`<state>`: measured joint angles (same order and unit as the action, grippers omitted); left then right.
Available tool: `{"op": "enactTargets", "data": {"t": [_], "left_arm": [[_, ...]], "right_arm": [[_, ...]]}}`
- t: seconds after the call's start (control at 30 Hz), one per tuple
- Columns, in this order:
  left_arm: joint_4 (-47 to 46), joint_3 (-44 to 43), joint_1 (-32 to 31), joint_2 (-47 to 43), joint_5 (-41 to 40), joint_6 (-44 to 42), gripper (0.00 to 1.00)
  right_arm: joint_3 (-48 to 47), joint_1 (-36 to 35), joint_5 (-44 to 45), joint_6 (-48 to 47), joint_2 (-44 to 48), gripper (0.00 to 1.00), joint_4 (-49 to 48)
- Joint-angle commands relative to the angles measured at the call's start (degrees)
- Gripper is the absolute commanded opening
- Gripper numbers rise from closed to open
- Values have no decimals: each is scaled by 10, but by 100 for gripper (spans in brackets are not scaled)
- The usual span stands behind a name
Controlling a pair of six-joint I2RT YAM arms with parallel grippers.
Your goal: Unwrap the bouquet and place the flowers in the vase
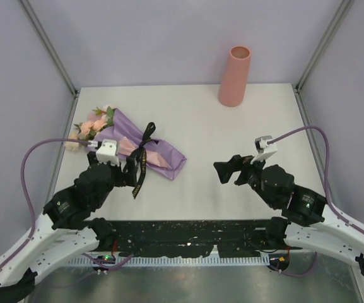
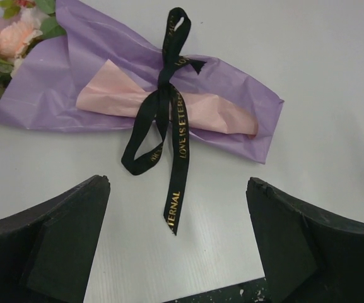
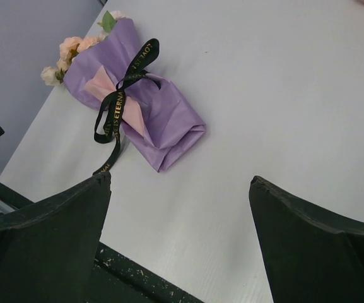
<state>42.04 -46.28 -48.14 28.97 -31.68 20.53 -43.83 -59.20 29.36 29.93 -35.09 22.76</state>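
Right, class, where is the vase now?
Top view: the vase stands upright at the far edge of the table, right of centre, far from the bouquet at left.

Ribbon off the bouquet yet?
No, the black ribbon is tied in a bow around the middle of the bouquet, and the purple paper is wrapped shut.
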Motion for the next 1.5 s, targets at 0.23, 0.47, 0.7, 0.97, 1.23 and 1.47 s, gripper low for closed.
{"op": "enactTargets", "data": {"t": [0.23,0.47,0.7,0.97,1.23,1.47], "left_arm": [[-69,-41,225,203,258,43,77],[-191,67,225,246,286,81,72],[-245,103,226,337,263,88,71],[-320,129,226,421,256,93,70],[-362,107,225,514,264,106,39],[-350,170,224,437,314,142,0]], "right_arm": [[42,-3,-72,-88,33,98,-115],[20,-3,-80,-92,-20,99,-121],[-28,7,17,-64,-109,99,-167],[-58,13,5,-86,-190,100,-242],[-55,34,-11,-80,-241,97,-279],[-63,58,-81,-146,-318,87,-341]]}}
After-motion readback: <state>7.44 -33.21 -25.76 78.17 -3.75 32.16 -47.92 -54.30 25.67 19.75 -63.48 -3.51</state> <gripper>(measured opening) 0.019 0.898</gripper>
